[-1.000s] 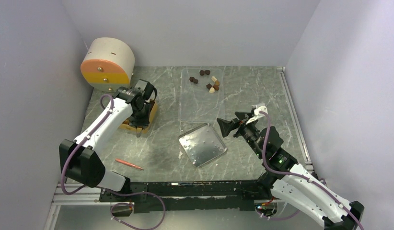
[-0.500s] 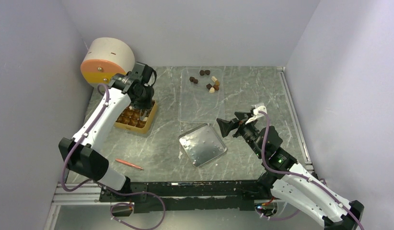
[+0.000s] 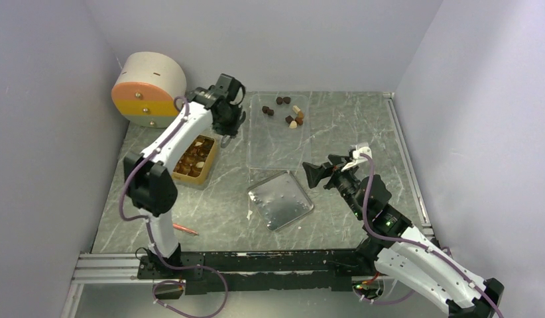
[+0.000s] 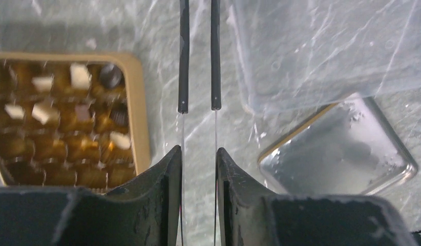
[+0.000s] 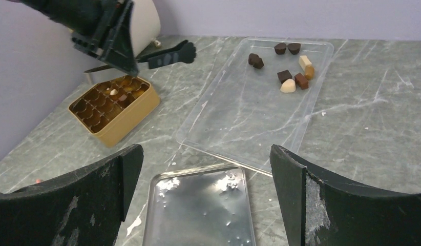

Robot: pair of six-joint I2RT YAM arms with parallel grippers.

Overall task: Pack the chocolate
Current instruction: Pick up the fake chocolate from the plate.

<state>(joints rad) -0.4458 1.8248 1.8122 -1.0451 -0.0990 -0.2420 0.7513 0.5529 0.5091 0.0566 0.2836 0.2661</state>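
Left pincer: jaws nearly together, clamped on a pair of thin black tongs that reach out over the marbled table. Nothing shows between the prongs where they are in view. Just to its left sits the golden box. Boxed chocolate, cream and dark pieces, fills several compartments, and blur hides the other rows. To the right lies a clear plastic tray, and nearer than that a shiny metal tray. Loose chocolate sits in a small cluster of dark, brown and cream pieces at the far end of the clear tray. Right pincer: jaws spread wide, empty, hovering by the metal tray's edge, well apart from the left arm. Far-left corner: a round cream drum with orange and yellow fronts. A red pen lies near the left arm's base.
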